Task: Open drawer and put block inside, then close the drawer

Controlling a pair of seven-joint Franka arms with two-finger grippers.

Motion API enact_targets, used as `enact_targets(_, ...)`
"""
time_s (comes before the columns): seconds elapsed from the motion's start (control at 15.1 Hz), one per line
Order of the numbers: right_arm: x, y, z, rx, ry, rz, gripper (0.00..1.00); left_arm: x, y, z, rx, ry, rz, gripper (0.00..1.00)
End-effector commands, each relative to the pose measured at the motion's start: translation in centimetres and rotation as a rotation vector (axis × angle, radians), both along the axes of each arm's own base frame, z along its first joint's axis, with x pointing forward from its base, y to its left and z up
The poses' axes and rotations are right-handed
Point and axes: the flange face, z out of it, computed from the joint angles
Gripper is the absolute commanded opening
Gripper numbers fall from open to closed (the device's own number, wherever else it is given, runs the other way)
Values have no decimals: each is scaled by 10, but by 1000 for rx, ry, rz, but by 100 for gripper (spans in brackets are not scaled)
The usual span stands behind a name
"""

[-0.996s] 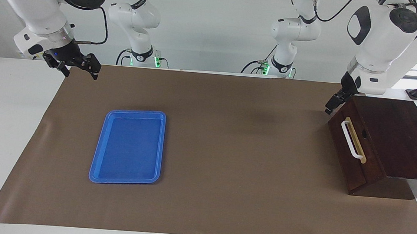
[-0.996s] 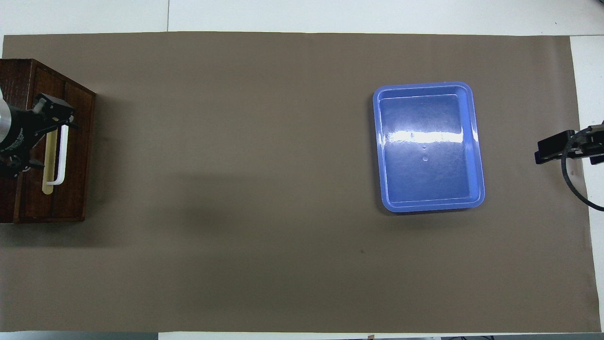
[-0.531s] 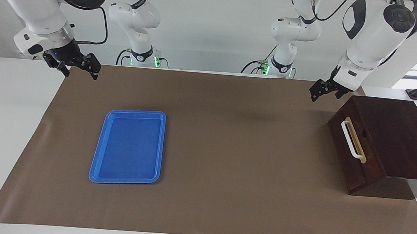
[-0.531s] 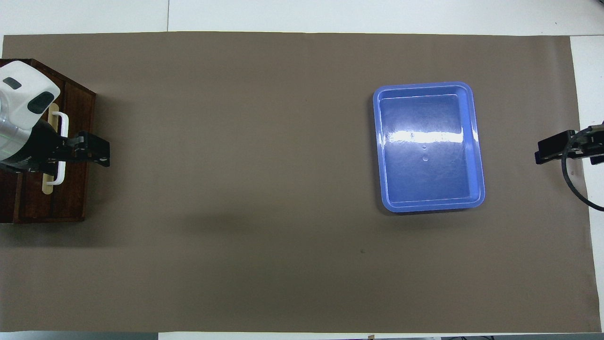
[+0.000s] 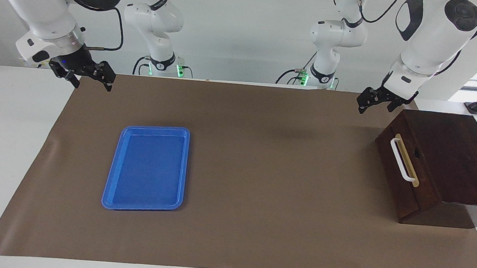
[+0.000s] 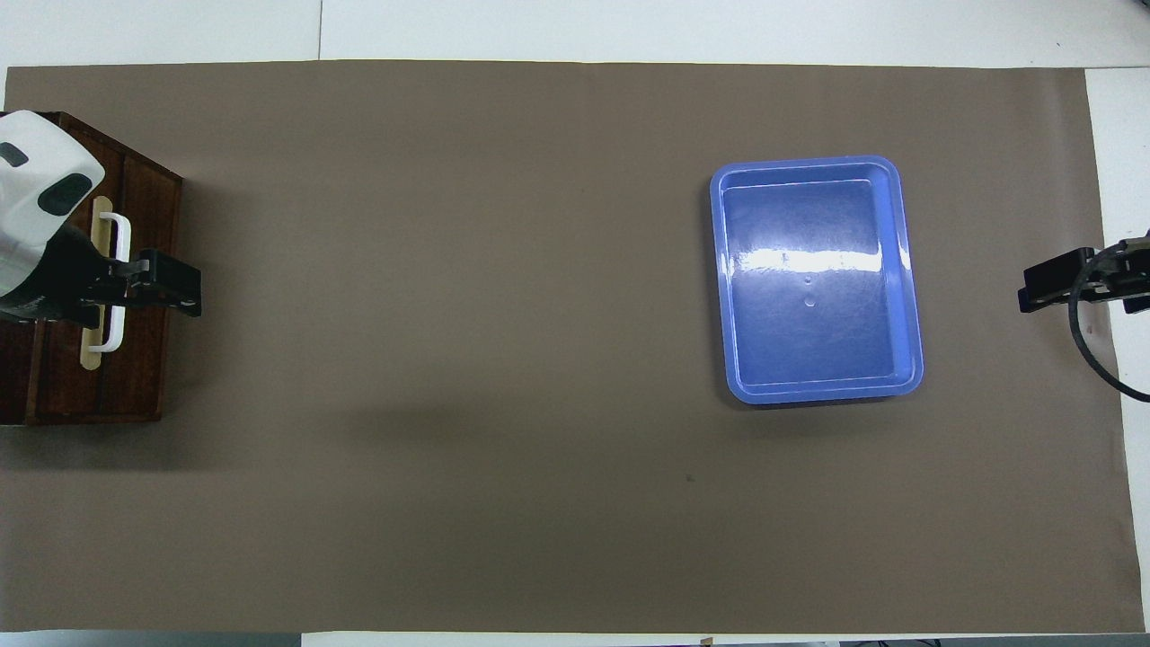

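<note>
The drawer [image 5: 403, 181] is shut in the dark brown wooden box [image 5: 454, 155] at the left arm's end of the table. Its white bar handle [image 5: 401, 159] is free. The drawer also shows in the overhead view [image 6: 144, 359]. The yellow block is out of view. My left gripper [image 5: 376, 105] is open and empty, raised over the mat by the box's corner nearest the robots, apart from the handle. In the overhead view it [image 6: 175, 289] covers part of the handle [image 6: 119, 243]. My right gripper [image 5: 91, 80] is open and empty and waits over the mat's edge [image 6: 1042, 288].
A blue tray [image 5: 148, 167] lies bare on the brown mat toward the right arm's end of the table; it also shows in the overhead view [image 6: 813, 332]. The brown mat [image 5: 269, 175] covers the table between tray and box.
My left gripper has turned and moved a little near the box. The drawer stays shut. The right arm has not moved.
</note>
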Motion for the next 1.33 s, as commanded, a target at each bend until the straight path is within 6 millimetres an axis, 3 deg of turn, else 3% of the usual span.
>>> enact_targets(0.0, -6, -4, 1, -12, -6, 17, 100, -3, 6, 5, -5, 7, -2, 100)
enact_targets(0.07, -6, -4, 1, -14, -6, 17, 100, -3, 17, 3, -3, 14, 14, 100)
enact_targets(0.53, -6, -4, 1, -14, -6, 17, 100, 2, -6, 6, -12, -29, -57, 100)
enact_targets(0.8, -6, -4, 1, -12, -6, 17, 100, 4, 7, 8, -15, -31, -54, 100)
enact_targets(1.26, -6, -4, 0, -12, -4, 17, 100, 4, 5, 15, -16, -33, -65, 100)
